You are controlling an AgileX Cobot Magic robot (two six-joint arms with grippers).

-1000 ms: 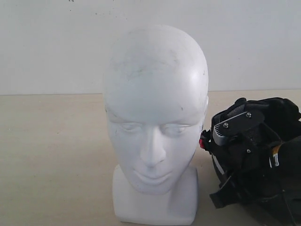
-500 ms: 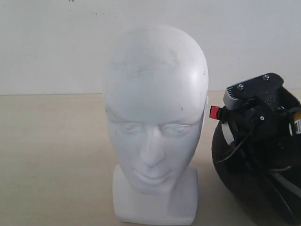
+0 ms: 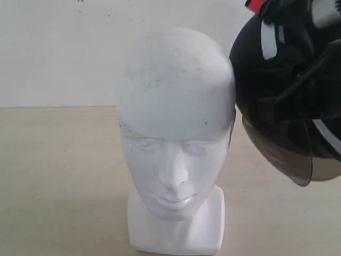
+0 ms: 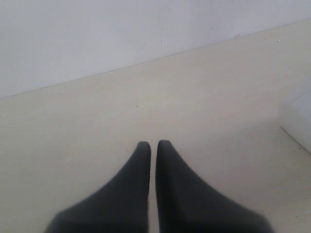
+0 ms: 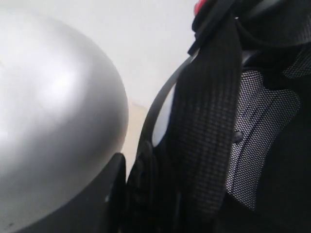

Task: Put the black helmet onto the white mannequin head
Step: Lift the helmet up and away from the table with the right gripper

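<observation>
The white mannequin head (image 3: 176,122) stands upright on its squarish base, facing the exterior camera. The black helmet (image 3: 287,80) hangs in the air at the head's upper right, its opening turned toward the camera and its edge close against the head's side. Its smoky brown visor (image 3: 282,157) points downward. My right gripper (image 5: 141,194) is shut on the helmet's rim, with the chin strap (image 5: 209,111), the mesh lining (image 5: 262,145) and the head's crown (image 5: 53,111) beside it. My left gripper (image 4: 153,144) is shut on nothing, low over the table.
A beige table (image 3: 58,176) runs back to a white wall (image 3: 58,48). A corner of the mannequin's white base (image 4: 297,127) shows in the left wrist view. A red buckle (image 3: 257,4) sits at the helmet's top edge.
The helmet has risen from the table at the right of the head to crown height, carried by my right gripper. The head has not moved.
</observation>
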